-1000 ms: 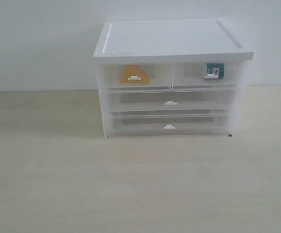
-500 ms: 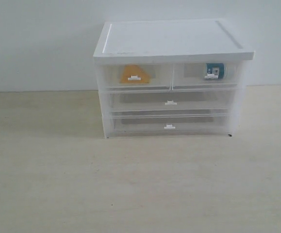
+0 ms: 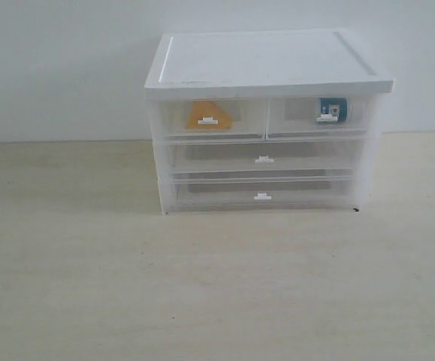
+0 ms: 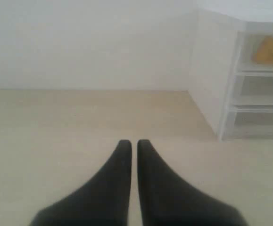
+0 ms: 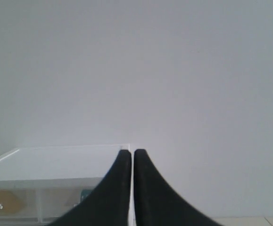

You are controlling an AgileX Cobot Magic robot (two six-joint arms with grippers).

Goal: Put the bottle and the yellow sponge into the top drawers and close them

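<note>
The white-topped drawer unit (image 3: 266,64) stands at the back of the table. The yellow sponge (image 3: 207,115) lies inside the left top drawer (image 3: 211,119), and the bottle (image 3: 333,110) inside the right top drawer (image 3: 318,116); both drawers look pushed in. Neither gripper shows in the exterior view. My left gripper (image 4: 134,142) is shut and empty, well above the table, off to the unit's left with the sponge (image 4: 268,50) visible. My right gripper (image 5: 130,153) is shut and empty, raised, with the unit's top (image 5: 56,160) behind it and the sponge (image 5: 2,200) in its drawer.
Two full-width drawers (image 3: 262,159) sit shut below the top pair. A pale wooden table (image 3: 202,286) stretches in front of the unit, and a plain white wall (image 3: 59,68) stands behind it.
</note>
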